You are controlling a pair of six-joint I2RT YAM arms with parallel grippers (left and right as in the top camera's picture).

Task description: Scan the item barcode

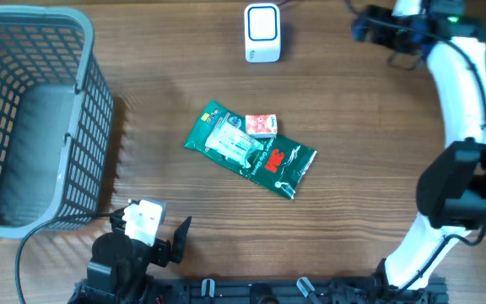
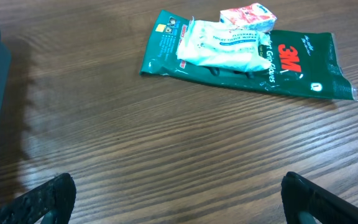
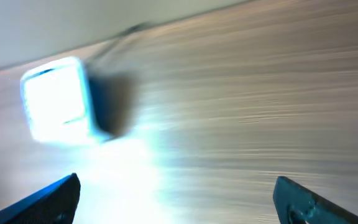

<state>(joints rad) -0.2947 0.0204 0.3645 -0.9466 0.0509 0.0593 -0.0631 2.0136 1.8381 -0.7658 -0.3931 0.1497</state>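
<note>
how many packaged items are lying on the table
At least 4, with more at the right edge and 3 in one pile mid-table: a green 3M gloves pack at the bottom, a white wipes pack lying on it, and a small red-and-white box at the pile's far edge. Something thinner underneath could be hidden.

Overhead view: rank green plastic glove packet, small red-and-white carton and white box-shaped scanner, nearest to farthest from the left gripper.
1. Green glove packet, mid-scene, nearest the left gripper.
2. Red-and-white carton, at the packet's far edge.
3. White scanner, top centre.

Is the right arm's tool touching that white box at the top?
Apart. The overhead view shows bare table between the right tool and the white box.
</note>
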